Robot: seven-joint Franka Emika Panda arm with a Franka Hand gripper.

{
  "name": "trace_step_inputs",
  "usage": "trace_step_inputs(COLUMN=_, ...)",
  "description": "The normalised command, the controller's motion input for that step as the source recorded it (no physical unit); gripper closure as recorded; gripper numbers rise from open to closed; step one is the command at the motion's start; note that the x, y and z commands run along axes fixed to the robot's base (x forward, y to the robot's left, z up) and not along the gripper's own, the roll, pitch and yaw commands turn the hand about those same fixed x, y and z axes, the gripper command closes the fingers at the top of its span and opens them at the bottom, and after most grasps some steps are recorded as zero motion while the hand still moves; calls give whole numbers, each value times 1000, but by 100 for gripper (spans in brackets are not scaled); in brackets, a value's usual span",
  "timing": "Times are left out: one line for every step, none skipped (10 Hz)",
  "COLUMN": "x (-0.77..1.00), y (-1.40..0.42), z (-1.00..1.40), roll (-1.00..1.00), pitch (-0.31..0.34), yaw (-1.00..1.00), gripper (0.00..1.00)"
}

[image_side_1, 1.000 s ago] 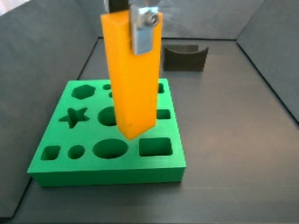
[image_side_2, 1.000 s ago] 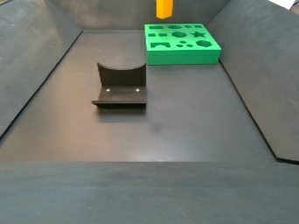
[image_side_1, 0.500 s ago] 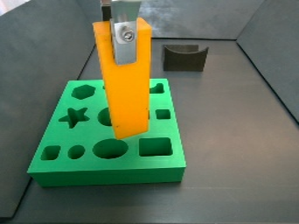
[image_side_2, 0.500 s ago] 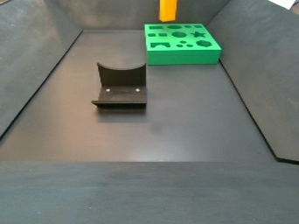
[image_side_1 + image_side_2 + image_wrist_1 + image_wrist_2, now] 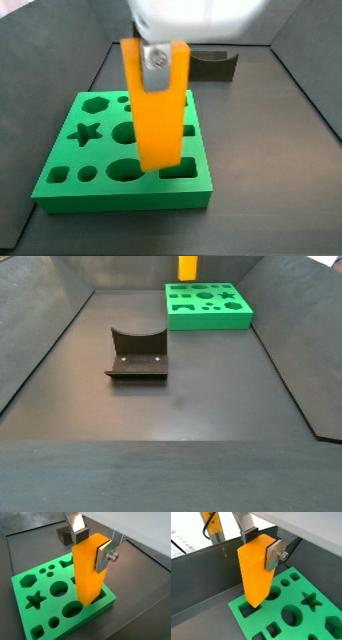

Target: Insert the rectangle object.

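The orange rectangle object (image 5: 156,115) hangs upright, and my gripper (image 5: 156,58) is shut on its upper part. Both wrist views show silver fingers (image 5: 107,556) (image 5: 274,556) pressed on opposite faces of the block (image 5: 89,572) (image 5: 255,569). Its lower end is in the air near the rectangular hole (image 5: 183,168) at a corner of the green board (image 5: 74,160). In a side view the block (image 5: 187,266) stands over the board (image 5: 207,316), with the gripper cut off above the frame.
The dark fixture (image 5: 136,353) stands on the grey floor apart from the board and also shows behind it (image 5: 211,65) (image 5: 67,534). Sloped dark walls (image 5: 40,346) enclose the floor. The board carries several other shaped holes, such as a star (image 5: 86,133).
The gripper and the orange block have come down and shifted slightly towards the board's corner with the rectangular hole. The block's lower end is now lower over the board.
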Motion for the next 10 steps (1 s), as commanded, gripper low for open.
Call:
trace_step_inputs(x=211, y=-214, z=-66, roll=247, pitch=157, yaw=-446, gripper=100)
trace_step_inputs(x=26, y=-103, z=0, roll=186, pitch=100, yaw=-669, gripper=100)
trace_step_inputs(x=111, y=-129, z=0, roll=149, pitch=76, yaw=-643, gripper=100)
trace_step_inputs(x=271, y=0, z=0, roll=100, pitch=119, yaw=-534, gripper=100)
trace_step_inputs(x=320, y=120, z=0, roll=0, pitch=143, yaw=-286, gripper=100)
trace_step_inputs(x=369, y=91, z=-29, roll=-43, pitch=139, yaw=-123, gripper=100)
trace_step_inputs(x=363, y=69, z=-91, roll=-44, pitch=106, yaw=0, gripper=100)
trace_step_inputs(x=294, y=23, z=-109, roll=-43, pitch=87, yaw=0, gripper=100)
trace_step_inputs(x=169, y=69, z=-94, roll=-97, pitch=70, yaw=0, gripper=100)
trace_step_inputs(x=0, y=254, z=-109, roll=-99, pitch=50, yaw=-131, gripper=100)
